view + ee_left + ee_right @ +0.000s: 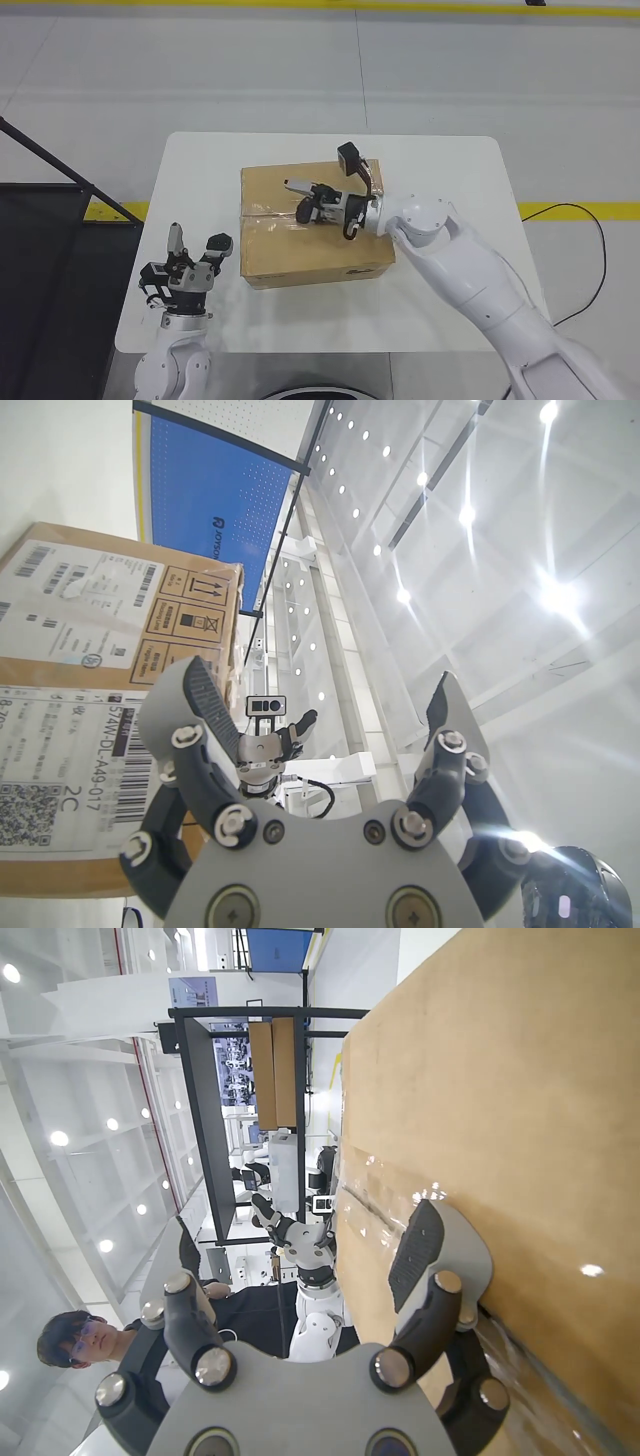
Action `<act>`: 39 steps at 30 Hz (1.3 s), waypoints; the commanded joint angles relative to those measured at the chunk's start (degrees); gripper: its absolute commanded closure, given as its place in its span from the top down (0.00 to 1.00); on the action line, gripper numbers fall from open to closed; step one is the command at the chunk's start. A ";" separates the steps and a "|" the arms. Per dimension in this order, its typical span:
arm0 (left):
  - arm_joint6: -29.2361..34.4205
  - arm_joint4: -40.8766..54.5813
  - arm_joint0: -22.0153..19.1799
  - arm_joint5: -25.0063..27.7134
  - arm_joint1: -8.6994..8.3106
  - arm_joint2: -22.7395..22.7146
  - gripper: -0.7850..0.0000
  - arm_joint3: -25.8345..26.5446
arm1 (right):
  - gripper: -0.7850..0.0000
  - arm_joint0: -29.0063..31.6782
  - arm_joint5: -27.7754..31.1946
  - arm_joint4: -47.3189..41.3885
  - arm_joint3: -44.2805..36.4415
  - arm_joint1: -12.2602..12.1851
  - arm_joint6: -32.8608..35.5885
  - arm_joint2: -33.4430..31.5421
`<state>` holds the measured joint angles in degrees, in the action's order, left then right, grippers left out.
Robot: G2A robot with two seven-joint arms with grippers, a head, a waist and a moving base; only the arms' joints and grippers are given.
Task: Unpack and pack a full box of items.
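A closed cardboard box [300, 250], its top seam taped, sits in the middle of the white table [440, 170]. My right gripper [300, 198] is over the box's top near the seam, lying on its side and open. In the right wrist view one finger [417, 1248] rests against the taped lid [500, 1103], with nothing between the fingers of the right gripper [300, 1223]. My left gripper [197, 242] stands open just off the box's left front corner, holding nothing. The left wrist view shows this gripper [320, 675] beside the box's labelled side [75, 625], apart from it.
A black frame [40, 260] stands on the floor close to the table's left edge. Bare tabletop lies to the right of the box and along the far edge. The left gripper is near the table's front left corner.
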<state>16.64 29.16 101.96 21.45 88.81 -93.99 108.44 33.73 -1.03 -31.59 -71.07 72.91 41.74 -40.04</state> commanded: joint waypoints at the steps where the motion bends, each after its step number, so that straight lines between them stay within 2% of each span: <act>1: 0.10 0.28 -0.04 -0.14 -0.10 -0.06 1.00 -0.13 | 1.00 -1.08 0.42 -0.67 1.43 1.23 -0.64 1.64; 19: 1.48 3.10 0.54 -0.57 -0.96 -1.02 1.00 -0.56 | 1.00 -7.97 4.80 -4.19 10.38 11.92 -6.81 10.62; 25: 1.41 3.89 0.94 -0.37 -1.22 -1.70 1.00 -0.29 | 1.00 -9.90 5.17 -4.23 14.10 14.61 -4.62 11.76; 31: 1.21 4.04 0.91 -0.62 -1.45 -1.80 1.00 -0.18 | 1.00 -11.06 5.22 -2.22 15.56 14.89 -0.89 9.98; 35: 1.15 3.71 0.38 -1.08 -1.59 -1.32 1.00 -0.52 | 1.00 -10.50 3.87 0.43 13.46 13.83 0.69 7.67; 39: 1.15 3.71 0.38 -1.08 -1.59 -1.32 1.00 -0.52 | 1.00 -8.97 0.74 2.77 9.92 12.10 5.10 4.96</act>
<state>17.79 32.86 102.33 20.36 87.22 -95.30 107.91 24.36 0.72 -29.39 -60.18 85.51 45.35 -34.28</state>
